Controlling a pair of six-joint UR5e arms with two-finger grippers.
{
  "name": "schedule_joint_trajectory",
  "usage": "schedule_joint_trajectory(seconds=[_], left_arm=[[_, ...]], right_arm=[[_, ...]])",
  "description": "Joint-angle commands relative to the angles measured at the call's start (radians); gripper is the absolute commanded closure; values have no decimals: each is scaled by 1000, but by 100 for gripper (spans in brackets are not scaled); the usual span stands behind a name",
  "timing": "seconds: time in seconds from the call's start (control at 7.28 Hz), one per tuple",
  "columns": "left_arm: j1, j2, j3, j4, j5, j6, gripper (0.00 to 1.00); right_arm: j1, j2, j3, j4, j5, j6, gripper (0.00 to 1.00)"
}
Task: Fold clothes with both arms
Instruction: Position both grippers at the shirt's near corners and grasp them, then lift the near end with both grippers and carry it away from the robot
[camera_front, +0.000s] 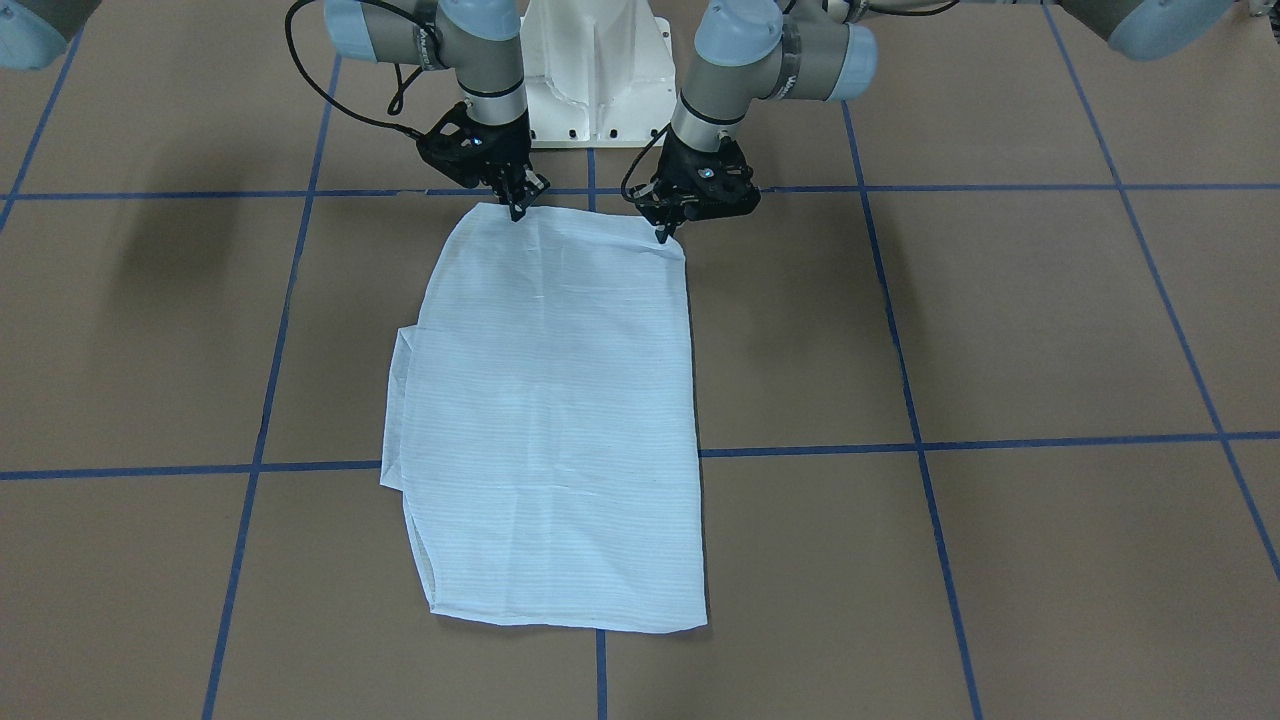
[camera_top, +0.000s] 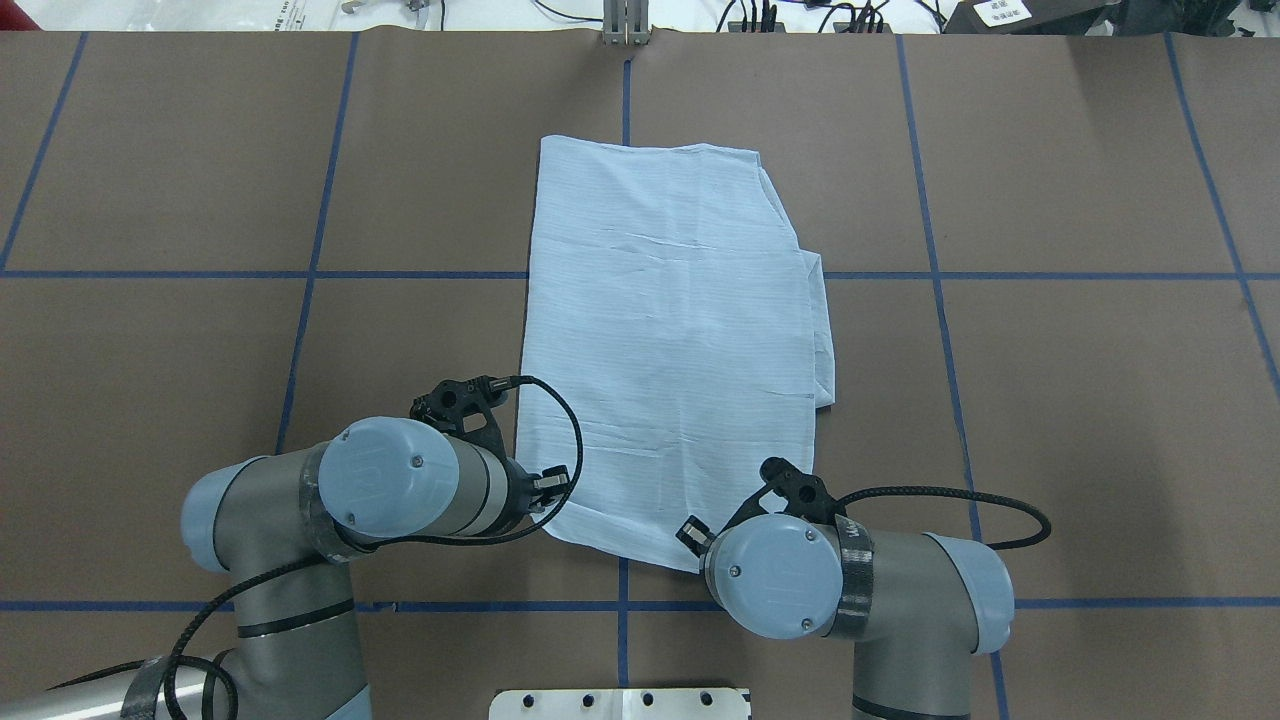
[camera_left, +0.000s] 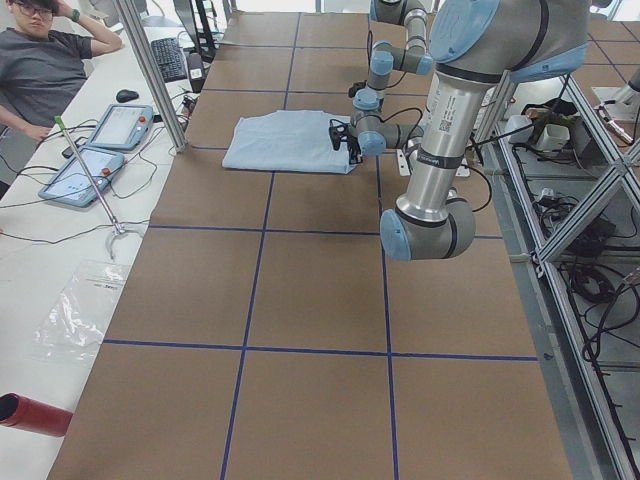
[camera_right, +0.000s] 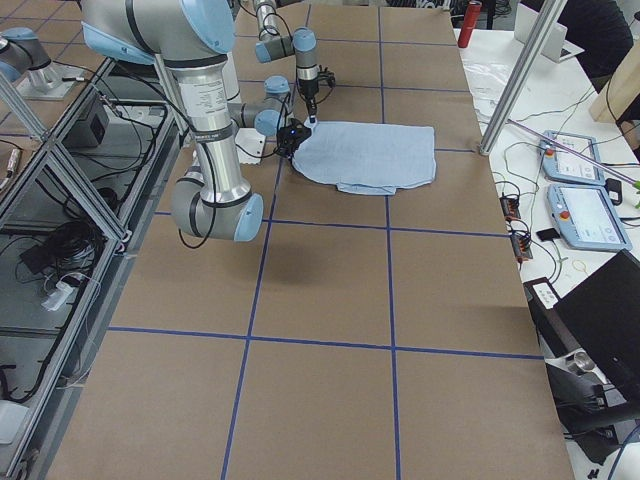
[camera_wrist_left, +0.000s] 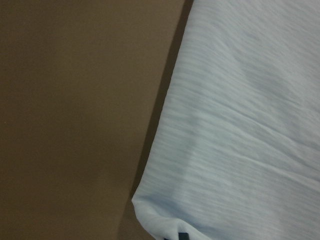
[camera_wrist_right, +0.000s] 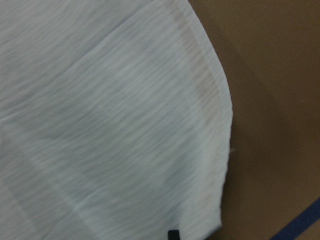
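The pale-blue shirt (camera_front: 555, 420) lies flat on the brown table, folded into a long rectangle, with a sleeve edge poking out on one side (camera_top: 820, 330). Both arms reach down to its robot-side edge. My left gripper (camera_front: 662, 234) pinches one near corner of the shirt, and my right gripper (camera_front: 518, 208) pinches the other. In each wrist view the cloth (camera_wrist_left: 240, 125) (camera_wrist_right: 110, 115) runs right down to a black fingertip at the bottom edge. From overhead the arms' wrists cover most of both grippers (camera_top: 553, 485) (camera_top: 692, 531).
The white pedestal base (camera_front: 590, 90) stands just behind the grippers. Blue tape lines (camera_front: 900, 445) grid the brown table. A person (camera_left: 45, 70) sits by a side table with teach pendants (camera_left: 85, 170). A red cylinder (camera_left: 30, 413) lies at the table's near end.
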Motion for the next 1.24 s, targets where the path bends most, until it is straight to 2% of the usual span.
schedule_joint_trajectory(seconds=[0.0,0.27,0.55,0.82,1.1], left_arm=[[0,-2,-1,0,-1,0,100],[-28,-21,-33,0,-4,2,100],[-32,-17,-113,8,-13,-2,100],[-28,-8,-166,11,-51,-12,100],[-11,-11,-240,72,-74,-17,100]], right_arm=[[3,-1,13,-4,2,0,100],[3,-1,76,-37,-1,33,100],[5,-9,92,-37,2,25,100],[12,-47,191,-31,13,21,100],[9,-61,294,-31,36,20,100]])
